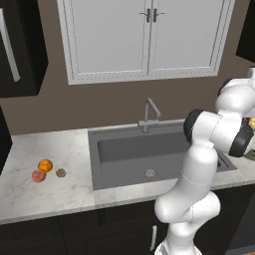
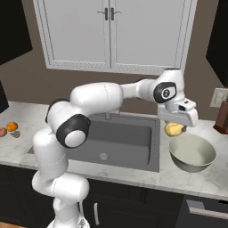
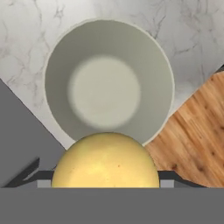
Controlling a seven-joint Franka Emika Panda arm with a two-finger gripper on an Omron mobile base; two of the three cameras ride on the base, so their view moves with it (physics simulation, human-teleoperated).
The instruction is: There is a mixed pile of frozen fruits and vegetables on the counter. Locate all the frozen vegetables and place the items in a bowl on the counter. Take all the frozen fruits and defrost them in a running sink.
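My gripper (image 2: 175,129) hangs just above the left rim of the pale bowl (image 2: 192,153), shut on the yellow lumpy piece (image 2: 174,129). In the hand view the yellow piece (image 3: 105,160) bulges between the fingers, with the bowl (image 3: 109,78) right beneath and nothing in it. On the counter (image 1: 50,149) left of the sink (image 1: 129,149) lie the orange ball (image 1: 45,165), the reddish-pink ball (image 1: 38,175) and the small grey-brown disc (image 1: 61,173), close together. The right base view has the orange ball (image 2: 12,126) at its far left.
A slim silver faucet (image 1: 149,112) stands behind the basin, with a round drain (image 1: 150,173) in its floor. A dark wooden block (image 2: 221,118) and a wall outlet (image 2: 218,97) are right of the bowl. White wall cabinets (image 1: 144,35) hang above. Wooden floor (image 3: 197,135) lies past the counter edge.
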